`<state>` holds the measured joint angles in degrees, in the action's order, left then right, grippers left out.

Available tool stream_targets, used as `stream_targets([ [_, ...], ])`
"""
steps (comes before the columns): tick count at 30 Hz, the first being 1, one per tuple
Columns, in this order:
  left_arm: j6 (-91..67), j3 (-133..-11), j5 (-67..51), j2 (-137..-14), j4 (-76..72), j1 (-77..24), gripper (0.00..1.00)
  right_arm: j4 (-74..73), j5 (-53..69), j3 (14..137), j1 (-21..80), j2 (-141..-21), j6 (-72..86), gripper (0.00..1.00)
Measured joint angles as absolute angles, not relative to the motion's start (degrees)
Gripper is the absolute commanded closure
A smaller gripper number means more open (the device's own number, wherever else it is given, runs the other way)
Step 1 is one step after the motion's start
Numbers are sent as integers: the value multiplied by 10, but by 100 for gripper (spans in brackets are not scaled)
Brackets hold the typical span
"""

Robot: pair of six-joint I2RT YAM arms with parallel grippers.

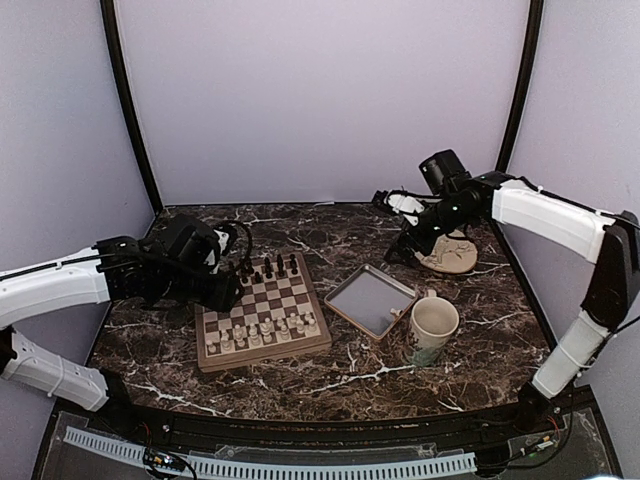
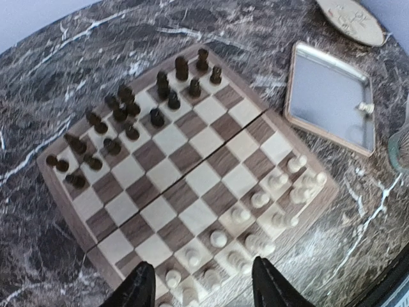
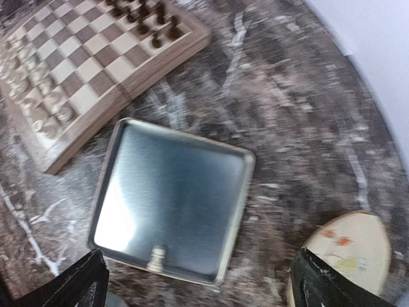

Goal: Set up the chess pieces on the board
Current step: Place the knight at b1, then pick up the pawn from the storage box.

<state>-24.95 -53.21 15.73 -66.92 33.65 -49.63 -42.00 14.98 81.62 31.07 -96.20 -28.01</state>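
Half open and empty, the left tool hovers over the cream chess pieces ranked along the near rows of the board, while the right tool, spread wide, hangs above the grey tray on the bench, seemingly lined up for a lone cream piece there.

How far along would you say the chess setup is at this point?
Done: most cream chess pieces stand on the board in its near rows. In hand: nothing; left jaws and right jaws are open, empty. Left: one cream piece sits in the metal tray.
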Motion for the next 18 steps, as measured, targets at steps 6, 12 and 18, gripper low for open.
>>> stream_targets([
  [6,-183,-592,136,-746,212,-474,41,-375,67,832,301,-877,-302,29],
  [12,-150,-636,74,-820,109,-431,41,-476,75,955,301,-1018,-310,50],
  [18,-139,-637,41,-834,58,-410,41,-590,74,966,315,-1125,-310,56],
])
